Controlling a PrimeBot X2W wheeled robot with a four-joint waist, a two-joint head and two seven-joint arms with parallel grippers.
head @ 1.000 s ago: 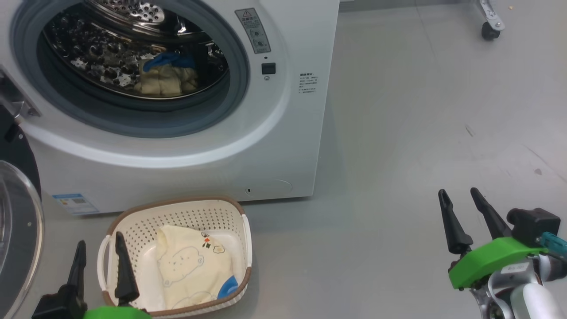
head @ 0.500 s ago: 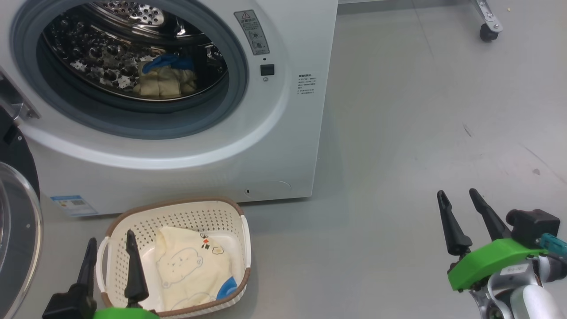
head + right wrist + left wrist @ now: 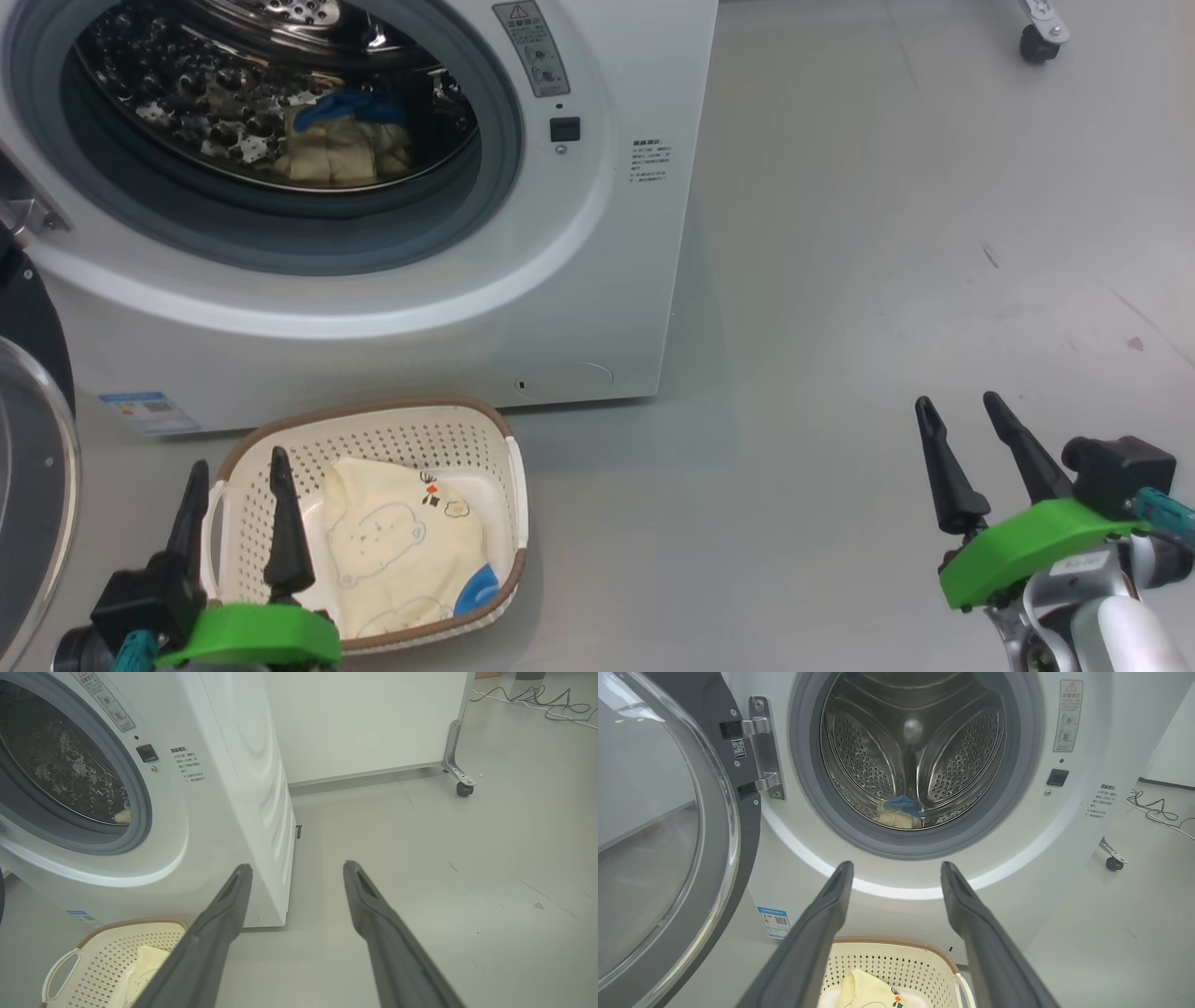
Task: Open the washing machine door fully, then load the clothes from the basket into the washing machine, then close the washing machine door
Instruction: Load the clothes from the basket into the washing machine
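Grey floor (image 3: 840, 280); white front-loading washer (image 3: 597, 280), black-rimmed glass door (image 3: 658, 826) wide open at left. Some yellow-blue clothes (image 3: 341, 154) in drum (image 3: 187, 93); pale yellow bear-print garment (image 3: 401, 551) yet to load, in near cream perforated basket (image 3: 373, 413). Left gripper (image 3: 238, 464), right gripper (image 3: 954, 399): spread, empty.

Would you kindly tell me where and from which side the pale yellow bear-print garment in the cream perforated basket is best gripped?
Probably pinch the cloth near the middle of the pale yellow bear-print garment, coming straight down from above: it lies limp and flat in the cream perforated basket, whose walls bar a sideways approach. The open left gripper is nearest, over the basket's left side.
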